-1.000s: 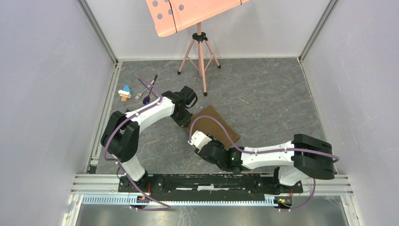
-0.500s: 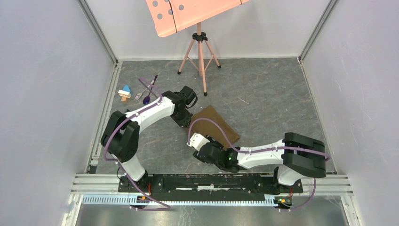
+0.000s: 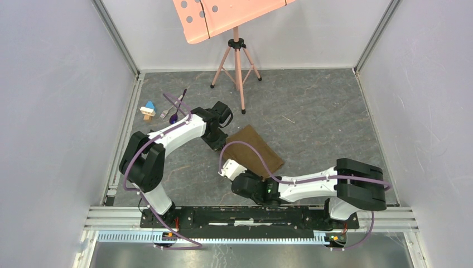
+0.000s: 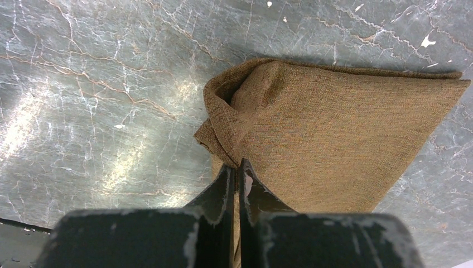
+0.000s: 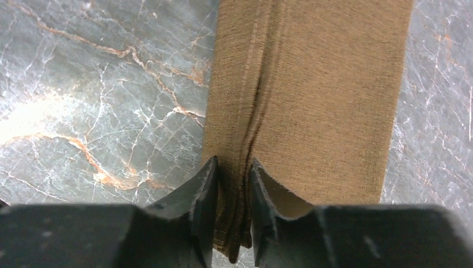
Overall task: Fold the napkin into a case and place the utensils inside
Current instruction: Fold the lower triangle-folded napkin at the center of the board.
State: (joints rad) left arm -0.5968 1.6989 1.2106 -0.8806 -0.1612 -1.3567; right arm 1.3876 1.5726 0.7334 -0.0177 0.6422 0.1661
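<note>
- The napkin (image 3: 255,148) sits roughly mid-tabletop (image 3: 323,111). It's folded into a layered olive-brown rectangle lying on a diagonal, with my left arm at its left corner and my right arm at its near edge.
- My left end effector (image 4: 235,169) is clamped tight on the napkin's left corner. From the left wrist cam, the fingers (image 4: 222,184) are pressed together with just a thin bit of cloth between them. The corner right in front of them is curled up and rumpled.
- My right end effector (image 5: 233,166) is at the near edge of the napkin, set narrow. A bunched ridge of cloth fills the gap between its fingers (image 5: 205,184), and pleats run away from it along the fabric, so I'd call that a pinch on the napkin.
- The fork (image 3: 165,114) and the purple-bowled spoon (image 3: 175,114) are lying side by side at the far left, well apart from the napkin. They're just right of a little toy block (image 3: 148,109).
</note>
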